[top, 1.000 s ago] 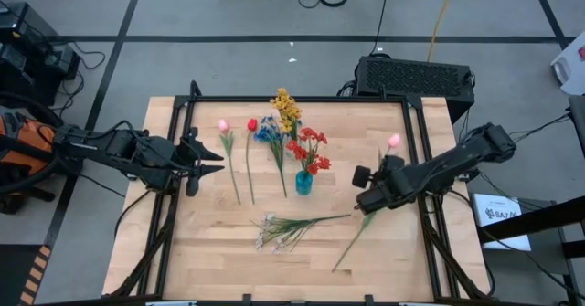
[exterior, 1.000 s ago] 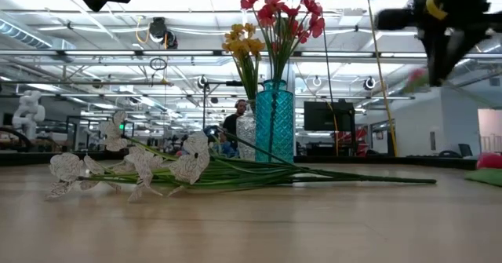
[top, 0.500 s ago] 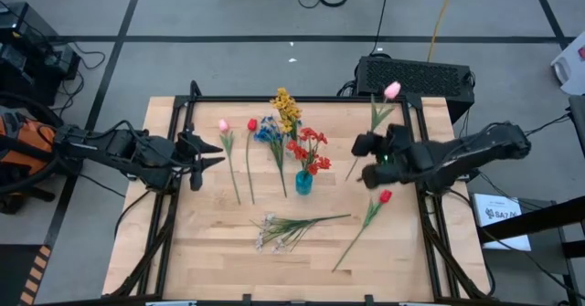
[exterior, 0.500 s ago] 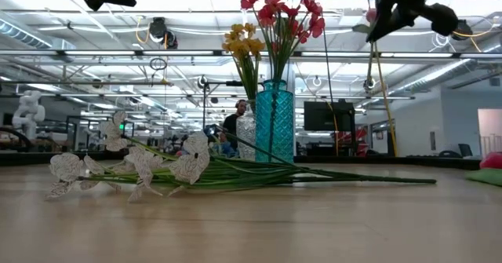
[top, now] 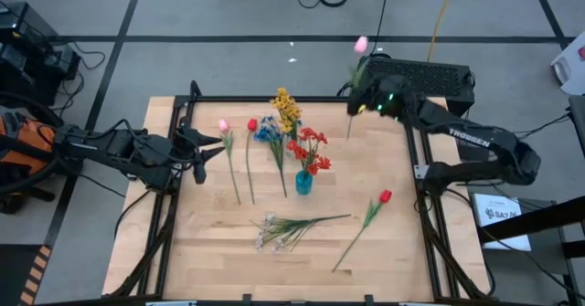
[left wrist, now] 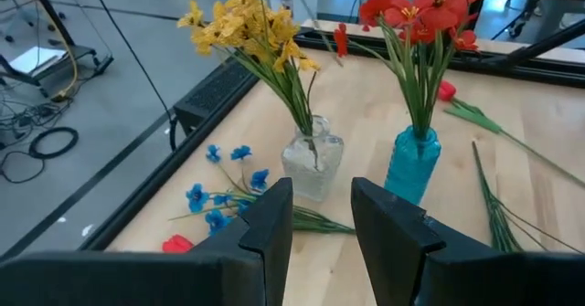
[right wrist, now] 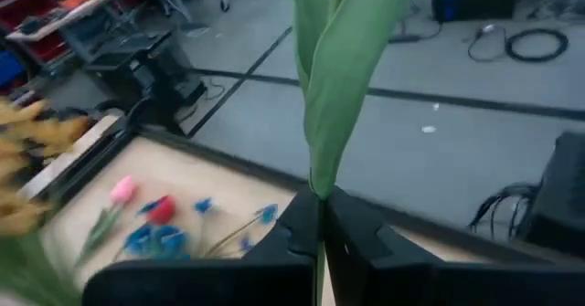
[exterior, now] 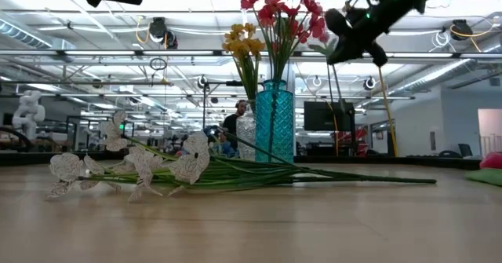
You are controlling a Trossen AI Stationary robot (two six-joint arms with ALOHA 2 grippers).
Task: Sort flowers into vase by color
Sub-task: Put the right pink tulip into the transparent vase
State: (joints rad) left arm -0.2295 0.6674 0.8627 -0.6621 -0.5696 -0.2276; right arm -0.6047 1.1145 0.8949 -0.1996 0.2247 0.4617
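Note:
My right gripper (top: 363,96) is raised over the table's far edge, shut on a pink tulip (top: 361,45); the low view shows the gripper (exterior: 353,37) high up. My left gripper (top: 212,151) hovers open at the left, beside a pink tulip (top: 225,146) and a red tulip (top: 250,142) lying flat. A blue spray (top: 271,137) lies next to them. A teal vase (top: 303,182) holds red blooms and a clear vase (left wrist: 313,164) holds yellow ones. A white spray (top: 285,227) and a second red tulip (top: 369,215) lie toward the near side. My right gripper pinches the pink tulip's green stem (right wrist: 317,193) between both fingers, just under its long leaves (right wrist: 336,87). The fingers come from the table's right and lie across the stem. The flower is lifted clear and roughly upright, bloom on top, with the lower stem (exterior: 336,98) hanging below.
A black box (top: 430,73) sits just past the far right corner, close under the right arm. A black frame rail (top: 302,99) runs round the tabletop. Bare wood (top: 210,251) shows on the near left.
My right gripper rose from the right middle of the table and swung to the far edge, turning as it went. The pink tulip went with it, lifted clear and stood upright. The red tulip that the arm covered now shows on the table.

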